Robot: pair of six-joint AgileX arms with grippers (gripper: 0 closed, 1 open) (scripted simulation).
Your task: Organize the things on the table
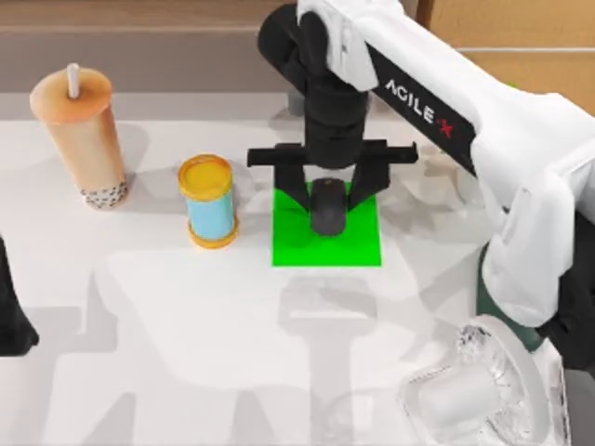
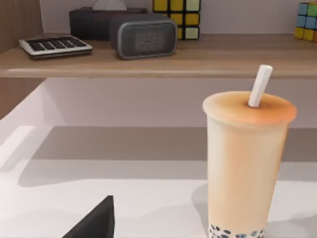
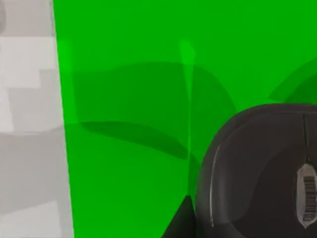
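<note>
The right gripper (image 1: 330, 190) hangs over the green patch (image 1: 367, 246) in the middle of the table (image 1: 186, 316), its fingers spread to either side of the small black rounded gadget (image 1: 327, 206), which lies on the patch; whether they press on it I cannot tell. Left of the patch stands a yellow-lidded blue can (image 1: 208, 201), and further left, toward the far side, the bubble tea cup (image 1: 82, 137) stands upright. The white desk fan (image 1: 483, 386) lies at the near right corner, and the left arm (image 1: 11, 311) sits parked at the left edge.
</note>
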